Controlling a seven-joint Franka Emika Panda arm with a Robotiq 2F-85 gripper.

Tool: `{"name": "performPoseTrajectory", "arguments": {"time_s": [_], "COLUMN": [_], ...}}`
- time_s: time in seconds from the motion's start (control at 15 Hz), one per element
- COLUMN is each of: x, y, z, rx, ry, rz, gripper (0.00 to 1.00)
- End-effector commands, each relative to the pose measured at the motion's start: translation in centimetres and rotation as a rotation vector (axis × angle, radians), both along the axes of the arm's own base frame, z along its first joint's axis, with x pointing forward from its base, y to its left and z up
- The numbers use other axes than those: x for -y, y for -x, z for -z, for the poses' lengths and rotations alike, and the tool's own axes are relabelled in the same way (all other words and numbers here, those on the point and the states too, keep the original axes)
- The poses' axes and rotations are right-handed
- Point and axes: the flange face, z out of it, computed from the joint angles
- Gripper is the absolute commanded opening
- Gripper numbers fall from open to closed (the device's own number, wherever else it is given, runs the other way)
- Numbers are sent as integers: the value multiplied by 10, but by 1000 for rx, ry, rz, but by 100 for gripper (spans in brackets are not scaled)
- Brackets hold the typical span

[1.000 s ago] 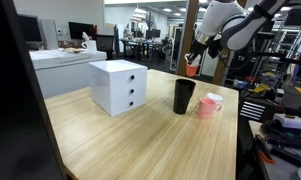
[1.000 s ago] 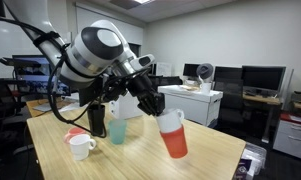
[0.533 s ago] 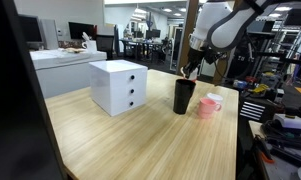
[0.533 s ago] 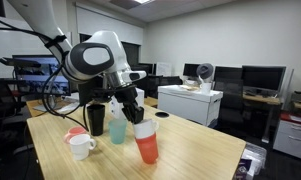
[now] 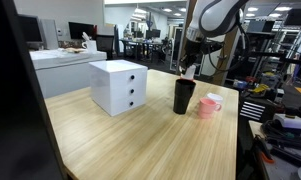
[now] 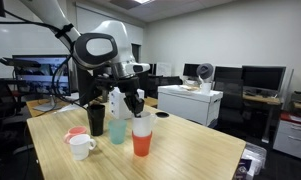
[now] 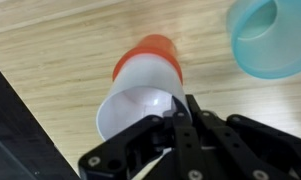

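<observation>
My gripper [image 7: 180,117] is pinched on the rim of the white cup set in the orange one [image 6: 142,138], upright by the teal cup [image 6: 118,131] on the table [image 6: 195,140]; I judge it light, thin-walled and slippery, best held there.

Centre frame: tool [image 6: 138,113] clamped on the rim of a white cup set in an upright orange one [image 6: 141,143] — its base low against the desk [image 6: 195,150]. Just left stand a teal cup [image 6: 118,131] and a black cup [image 6: 96,119]; white mug [image 6: 82,147] lower left.
</observation>
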Motion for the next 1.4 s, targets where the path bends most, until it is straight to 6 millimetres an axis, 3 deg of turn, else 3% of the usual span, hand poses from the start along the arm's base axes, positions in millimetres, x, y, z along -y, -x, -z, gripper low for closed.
{"name": "performPoseTrajectory", "arguments": {"time_s": [0.0,0.33,0.8,0.93,1.33], "x": [-5,-4,-11,-24,-60], "y": [1,-4,-29,-41,-77], "z": [-22,-46,-99,-100,-63], "rx": [-9,-31,11,39,2], "ry": [-67,-114,-104,-119,-172], "rz": [-29,-30,-73,-125,-217], "gripper": [6,6,6,6,6]}}
